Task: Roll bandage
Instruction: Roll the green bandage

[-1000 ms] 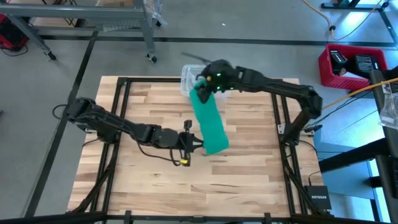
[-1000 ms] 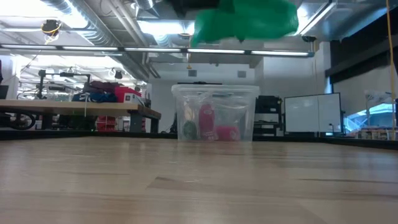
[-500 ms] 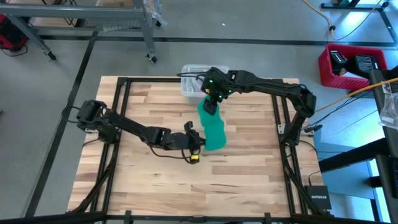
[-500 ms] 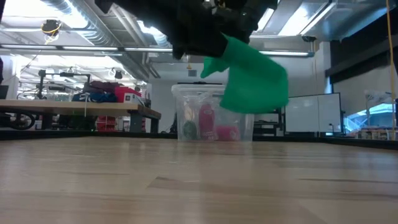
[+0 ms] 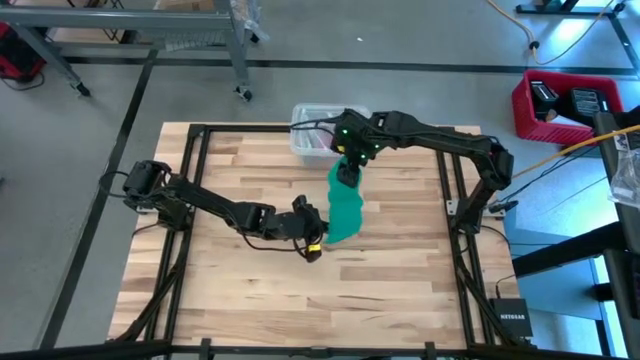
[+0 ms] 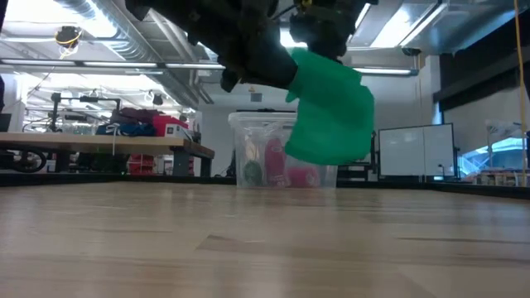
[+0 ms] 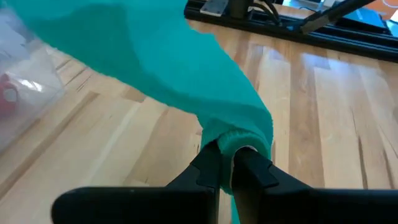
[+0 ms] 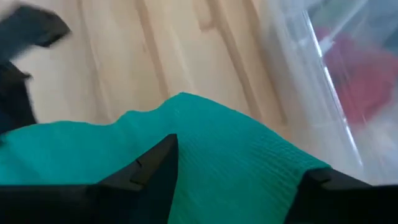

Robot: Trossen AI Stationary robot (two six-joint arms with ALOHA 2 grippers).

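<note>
Both sets of jaws on the bandage, one per end.

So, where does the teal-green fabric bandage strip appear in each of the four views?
High view: teal-green fabric bandage strip at the table's middle, between both grippers.
Low view: hangs upper centre, before the clear plastic tub.
Left wrist view: fills the upper left, one end pinched in the fingers.
Right wrist view: spreads across the lower half.
Shared landmark: the clear plastic tub.
</note>
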